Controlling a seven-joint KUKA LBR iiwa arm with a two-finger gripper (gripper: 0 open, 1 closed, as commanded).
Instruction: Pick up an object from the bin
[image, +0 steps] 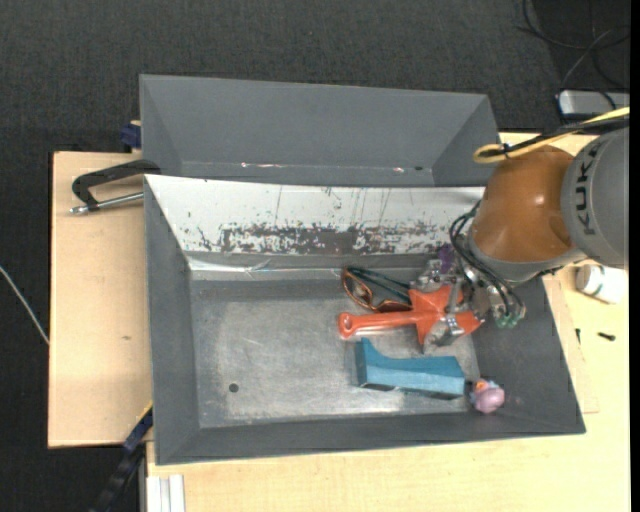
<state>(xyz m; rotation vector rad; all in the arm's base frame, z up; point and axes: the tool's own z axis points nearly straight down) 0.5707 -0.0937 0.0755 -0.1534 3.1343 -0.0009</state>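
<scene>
Your gripper (447, 325) sits at the orange tool (385, 323), on its thick end, probably for purchase; whether it is closed, you cannot tell.

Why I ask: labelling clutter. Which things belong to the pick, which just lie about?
In the job: end effector; orange-red tool under it, mid-right of bin.
Lying about: sunglasses; blue block; small pink-purple thing.

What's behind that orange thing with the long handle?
A dark, glasses-like thing, toward the back wall. The gripper covers the orange thing on the right, hiding what lies there.
</scene>
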